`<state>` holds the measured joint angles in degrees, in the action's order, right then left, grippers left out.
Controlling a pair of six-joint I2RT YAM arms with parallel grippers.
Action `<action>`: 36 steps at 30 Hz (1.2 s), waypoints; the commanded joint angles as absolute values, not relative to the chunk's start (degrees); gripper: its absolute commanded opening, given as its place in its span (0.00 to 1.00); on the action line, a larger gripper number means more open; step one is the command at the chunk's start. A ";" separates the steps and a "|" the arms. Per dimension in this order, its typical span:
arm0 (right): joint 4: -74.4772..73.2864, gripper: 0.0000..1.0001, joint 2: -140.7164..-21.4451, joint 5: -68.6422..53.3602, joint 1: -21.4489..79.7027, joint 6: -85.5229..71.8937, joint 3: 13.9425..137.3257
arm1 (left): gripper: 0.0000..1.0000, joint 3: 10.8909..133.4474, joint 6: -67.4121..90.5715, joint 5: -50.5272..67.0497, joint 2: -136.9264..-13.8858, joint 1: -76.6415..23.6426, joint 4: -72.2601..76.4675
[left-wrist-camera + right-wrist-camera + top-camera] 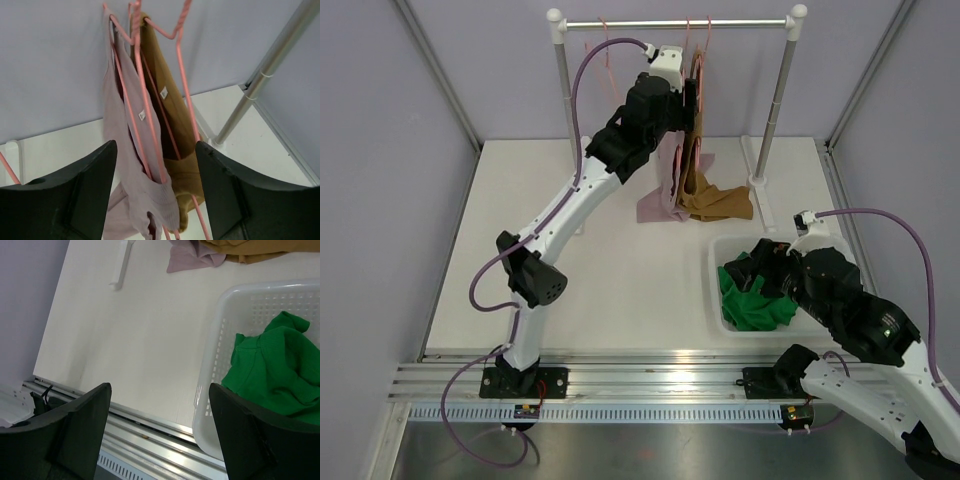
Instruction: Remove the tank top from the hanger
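Observation:
A pale pink tank top (660,195) and a mustard-brown tank top (720,203) hang from pink wire hangers (698,60) on the rack's rod, their hems trailing on the table. My left gripper (693,95) is raised at the hangers, open. In the left wrist view the pink top (125,165) and its hanger wire (142,100) hang between my open fingers (156,150), untouched, with the brown top (172,115) just behind. My right gripper (760,270) is open and empty over the basket's left edge (159,390).
A white basket (720,245) at the right holds a green garment (755,305), also in the right wrist view (275,370). The rack's posts (775,110) stand on the table at the back. An empty pink hanger (605,50) hangs at the rod's left.

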<state>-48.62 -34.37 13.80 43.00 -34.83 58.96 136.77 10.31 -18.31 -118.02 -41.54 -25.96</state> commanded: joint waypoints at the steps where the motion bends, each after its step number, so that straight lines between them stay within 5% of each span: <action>1: -45.62 0.86 -34.10 8.79 42.89 -35.16 57.57 | 0.65 140.62 9.23 -19.34 -119.87 -39.46 -19.16; 6: -45.44 0.85 -34.19 8.17 42.89 -34.72 57.30 | 0.54 143.70 8.00 -18.02 -123.31 -38.85 -18.89; 8: -45.44 0.85 -34.36 8.35 42.89 -34.28 57.57 | 0.42 144.23 8.00 -18.37 -124.01 -38.58 -18.81; 22: -45.00 0.84 -34.89 8.08 42.89 -33.31 57.66 | 0.41 144.75 9.93 -13.36 -126.39 -35.95 -18.11; 31: -46.41 0.84 -34.28 9.58 42.89 -32.43 58.62 | 0.00 144.67 10.28 -13.97 -125.51 -35.95 -17.23; 36: -46.06 0.84 -34.80 9.58 42.80 -31.91 58.89 | 0.00 143.00 11.34 -16.70 -120.87 -36.21 -15.65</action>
<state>-47.68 -34.52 9.34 43.00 -33.26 56.97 141.64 10.55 -14.70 -126.39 -36.07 -21.06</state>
